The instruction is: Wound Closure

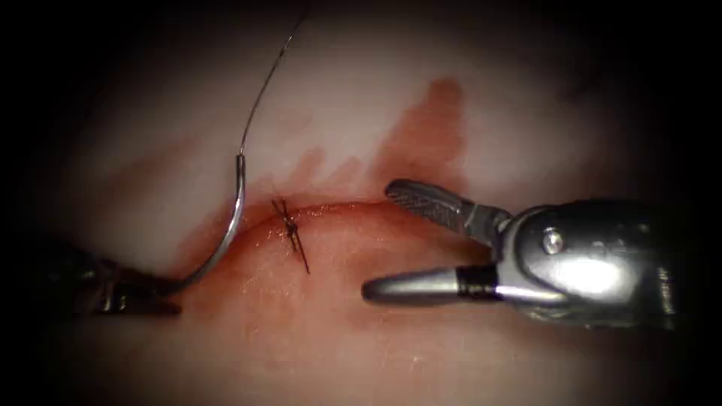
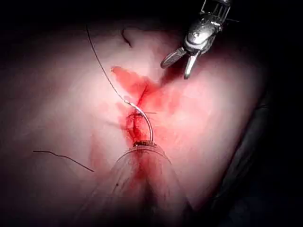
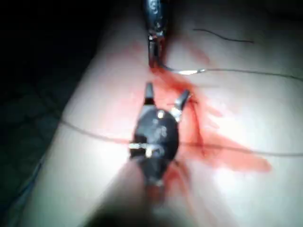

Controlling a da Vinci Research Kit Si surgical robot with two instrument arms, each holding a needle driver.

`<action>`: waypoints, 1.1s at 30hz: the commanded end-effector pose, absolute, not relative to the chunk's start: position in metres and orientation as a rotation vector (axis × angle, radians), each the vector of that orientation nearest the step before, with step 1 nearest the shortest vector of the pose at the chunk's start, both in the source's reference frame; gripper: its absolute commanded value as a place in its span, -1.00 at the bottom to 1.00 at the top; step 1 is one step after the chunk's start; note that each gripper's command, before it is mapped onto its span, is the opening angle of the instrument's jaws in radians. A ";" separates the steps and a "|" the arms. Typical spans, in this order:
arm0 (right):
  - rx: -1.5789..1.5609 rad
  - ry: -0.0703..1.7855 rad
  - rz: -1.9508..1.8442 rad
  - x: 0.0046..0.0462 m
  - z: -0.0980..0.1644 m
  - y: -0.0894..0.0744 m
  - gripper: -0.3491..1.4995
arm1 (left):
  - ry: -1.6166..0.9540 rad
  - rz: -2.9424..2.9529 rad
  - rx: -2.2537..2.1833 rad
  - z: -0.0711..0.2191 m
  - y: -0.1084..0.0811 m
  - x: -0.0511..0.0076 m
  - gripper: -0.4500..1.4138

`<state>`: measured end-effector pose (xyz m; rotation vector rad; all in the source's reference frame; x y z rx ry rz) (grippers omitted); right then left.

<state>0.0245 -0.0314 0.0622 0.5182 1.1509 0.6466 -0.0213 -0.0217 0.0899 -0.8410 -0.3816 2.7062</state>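
Note:
The tissue (image 1: 421, 353) bears a curved cut (image 1: 338, 209) with one knotted stitch (image 1: 290, 227) across it. My left tool (image 1: 154, 295) is shut on the curved needle (image 1: 229, 233) at the end away from the thread, left of the cut. The needle's body arcs up free of the tissue, and its thread (image 1: 259, 98) rises from the swaged end. My right tool (image 1: 376, 239) hovers right of the stitch with jaws wide open and nothing in them. The left wrist view has the needle (image 2: 147, 124) in the left tool (image 2: 142, 144). The right tool (image 3: 165, 94) is open in its own wrist view.
Red fluid (image 1: 421, 135) stains the tissue above the cut and along it. A loose cut piece of thread (image 2: 61, 156) lies on the tissue away from the wound. The long thread (image 3: 251, 72) trails across the tissue surface.

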 end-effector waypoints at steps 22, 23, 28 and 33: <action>0.625 1.147 1.033 0.0269 0.065 -0.028 0.66 | 0.038 2.805 -0.943 0.088 -0.019 -0.0284 -1.00; 0.631 1.147 1.029 0.0270 0.065 -0.028 0.66 | 0.038 2.805 -0.943 0.088 -0.019 -0.0284 -1.00; 0.644 1.144 1.020 0.0277 0.065 -0.028 0.30 | 0.042 2.810 -0.943 0.088 -0.019 -0.0285 -1.00; 0.641 1.109 0.944 0.0270 0.065 -0.028 -1.00 | 0.043 2.818 -0.956 0.088 -0.019 -0.0286 -1.00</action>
